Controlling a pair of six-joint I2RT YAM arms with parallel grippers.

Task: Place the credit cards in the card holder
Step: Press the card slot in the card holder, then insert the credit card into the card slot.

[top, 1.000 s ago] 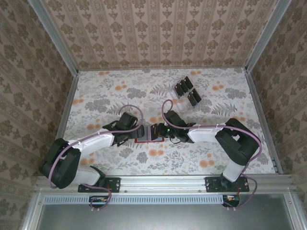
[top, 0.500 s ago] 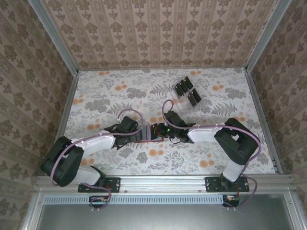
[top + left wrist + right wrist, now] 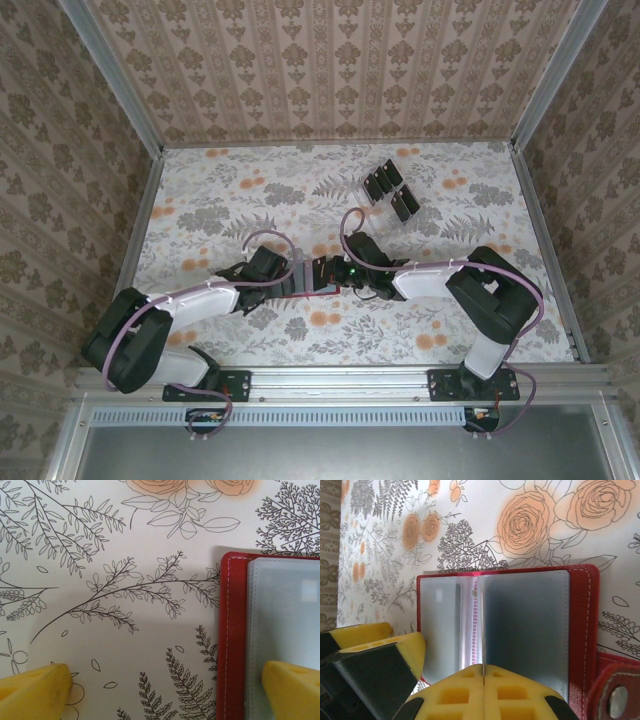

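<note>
Left tool (image 3: 162, 690) slid slightly left, jaws wide astride card holder (image 3: 235, 640) left edge; right tool (image 3: 483, 680) pinches a black credit card over its middle.

- Under the left gripper (image 3: 165, 692) you have a table (image 3: 220, 200) in pale floral print: orange roses, grey ferns.
- Beyond it and to either side, you see brown patterned walls (image 3: 330, 70).
- Behind it, a metal rail (image 3: 340, 380) edges the table.
- Your light is soft and even.

The card holder (image 3: 525, 625) lies on the table (image 3: 220, 200), most of the credit cards (image 3: 403, 205) well behind it.
</note>
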